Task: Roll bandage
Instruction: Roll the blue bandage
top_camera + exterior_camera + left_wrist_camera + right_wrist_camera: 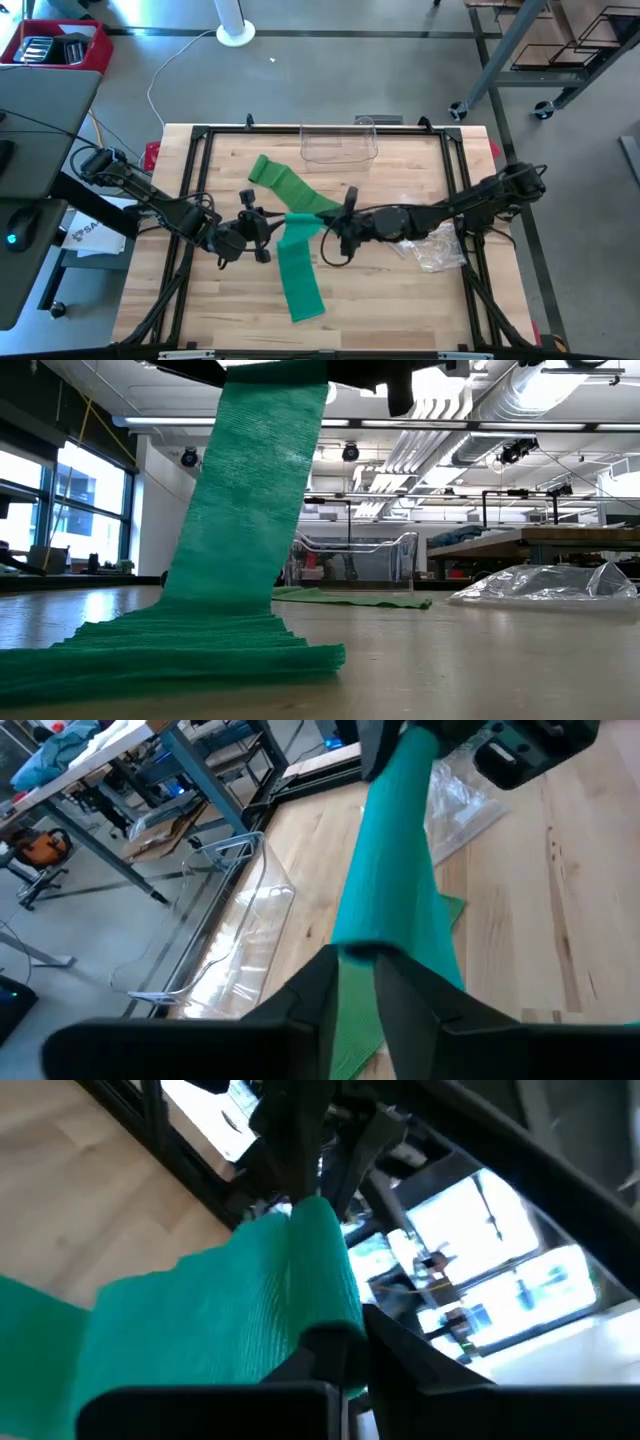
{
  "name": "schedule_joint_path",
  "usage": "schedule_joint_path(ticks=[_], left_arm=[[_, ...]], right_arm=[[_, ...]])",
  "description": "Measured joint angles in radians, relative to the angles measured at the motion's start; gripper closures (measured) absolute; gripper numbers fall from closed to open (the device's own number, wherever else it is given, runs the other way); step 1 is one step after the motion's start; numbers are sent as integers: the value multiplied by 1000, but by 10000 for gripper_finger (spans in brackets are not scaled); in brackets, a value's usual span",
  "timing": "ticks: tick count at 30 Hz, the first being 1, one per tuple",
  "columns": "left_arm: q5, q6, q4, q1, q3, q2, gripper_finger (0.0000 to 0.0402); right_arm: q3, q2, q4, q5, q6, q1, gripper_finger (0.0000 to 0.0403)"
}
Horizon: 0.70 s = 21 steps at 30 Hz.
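Spanning gap at frame centre, green bandage (pixel 298 228) is held raised between left gripper (pixel 262 228) and right gripper (pixel 335 232), only the right clamped on its edge; tail is left trailing on table (pixel 400 300) toward lower centre, presumably tensioned for rolling.

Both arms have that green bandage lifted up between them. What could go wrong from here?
The green bandage hangs between the left tool and the right tool, only the right pinching an edge, so it could slip free. Its loose end lies in folds on the table and might drag or twist instead of rolling neatly. The crinkled plastic bag beside the right arm could get snagged.
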Motion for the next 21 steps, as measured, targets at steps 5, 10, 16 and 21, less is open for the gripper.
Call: schedule_joint_path(ticks=[5, 10, 16, 21], left_arm=[[-6, -2, 12, -8, -27, -16, 295], [-54, -42, 125, -27, -168, -121, 282], [19, 110, 653, -38, -419, -254, 282], [254, 197, 1211, 1, -615, -244, 282]], right_arm=[[0, 0, 41, 43, -170, 29, 399], [0, 0, 92, 130, -269, 55, 401], [0, 0, 171, 154, -269, 68, 402], [0, 0, 310, 154, -256, 59, 402]])
